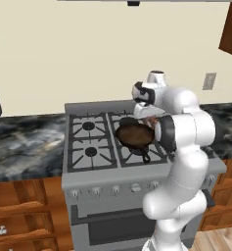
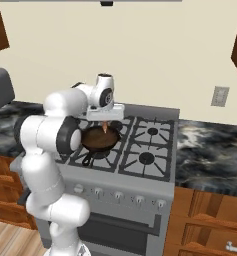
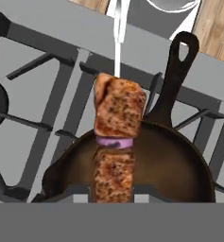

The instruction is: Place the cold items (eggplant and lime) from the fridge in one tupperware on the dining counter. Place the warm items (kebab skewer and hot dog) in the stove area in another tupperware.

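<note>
In the left base view, the stove area (image 1: 95,147) stands between two stretches of marbled worktop (image 1: 24,142). At about 3 o'clock from its left burners sits a dark skillet (image 1: 134,135), with the gripper (image 1: 149,116) above it. In the hand view the kebab skewer (image 3: 117,142) hangs over the skillet, and the fingers appear clamped on its lower meat piece, though their tips are hardly visible. I judge the skewer could swing or slip out if the arm moves fast, because the grip sits at one end.
</note>
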### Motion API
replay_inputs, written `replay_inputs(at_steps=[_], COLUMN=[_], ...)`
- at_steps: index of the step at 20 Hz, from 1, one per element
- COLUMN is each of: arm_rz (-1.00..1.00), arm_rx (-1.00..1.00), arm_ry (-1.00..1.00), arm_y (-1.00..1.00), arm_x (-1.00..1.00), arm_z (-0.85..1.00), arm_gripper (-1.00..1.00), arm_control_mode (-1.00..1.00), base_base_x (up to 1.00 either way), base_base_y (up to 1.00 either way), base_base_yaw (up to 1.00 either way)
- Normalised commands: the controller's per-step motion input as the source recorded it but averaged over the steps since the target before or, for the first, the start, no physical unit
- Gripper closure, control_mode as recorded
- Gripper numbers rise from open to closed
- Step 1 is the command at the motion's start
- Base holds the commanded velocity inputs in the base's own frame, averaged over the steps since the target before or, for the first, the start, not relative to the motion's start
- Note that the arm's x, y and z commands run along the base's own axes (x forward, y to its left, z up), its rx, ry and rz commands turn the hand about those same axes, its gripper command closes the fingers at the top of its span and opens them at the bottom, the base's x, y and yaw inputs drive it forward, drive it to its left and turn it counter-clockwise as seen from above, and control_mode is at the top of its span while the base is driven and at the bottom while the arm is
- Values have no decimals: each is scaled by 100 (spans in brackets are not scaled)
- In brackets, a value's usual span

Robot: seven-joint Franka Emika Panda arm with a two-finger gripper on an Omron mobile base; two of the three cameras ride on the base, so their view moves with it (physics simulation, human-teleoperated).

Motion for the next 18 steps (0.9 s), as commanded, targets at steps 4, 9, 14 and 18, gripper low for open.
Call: replay_inputs(at_steps=[4,9,14,18], arm_rz=[-17,-13,0,1], arm_rx=[-17,-13,-8,-5], arm_ry=[-19,-30,-37,-30], arm_y=[-34,-27,-26,-21], arm_x=[-100,-100,-100,-100], arm_z=[31,15,29,74], arm_gripper=[100,100,100,100], arm_control_mode=[-100,-100,-100,-100], base_base_x=[0,0,0,0], base_base_y=[0,0,0,0], base_base_yaw=[0,0,0,0])
